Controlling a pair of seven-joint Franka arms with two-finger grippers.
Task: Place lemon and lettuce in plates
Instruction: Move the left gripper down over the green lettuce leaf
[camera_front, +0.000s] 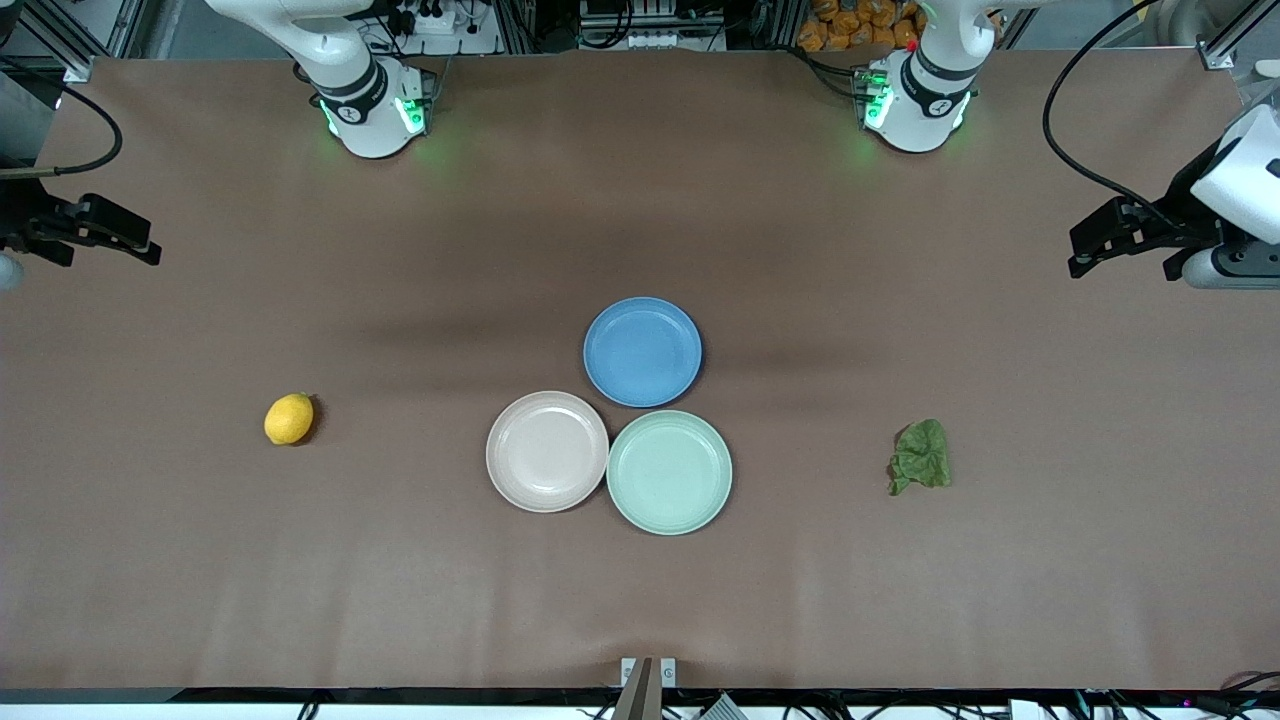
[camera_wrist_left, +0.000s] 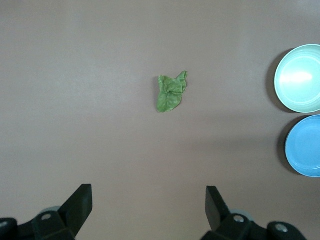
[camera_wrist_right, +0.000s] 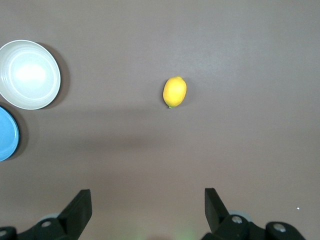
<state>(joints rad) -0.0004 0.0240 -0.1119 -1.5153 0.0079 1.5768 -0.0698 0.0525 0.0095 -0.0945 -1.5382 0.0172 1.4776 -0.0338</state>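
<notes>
Front view: both grippers spread wide, empty; small dimpled yellow lemon (camera_front: 289, 418) firm, rolls, pinch mid-body; wrinkly dark green lettuce leaf (camera_front: 921, 456) limp, pinch its raised fold.

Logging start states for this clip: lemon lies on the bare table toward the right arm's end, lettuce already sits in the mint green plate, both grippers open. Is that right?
Not quite. The lettuce lies on the bare table toward the left arm's end, apart from the mint green plate, as the front view shows. The rest holds: the lemon lies on bare table, and the left gripper and right gripper are open.
</notes>
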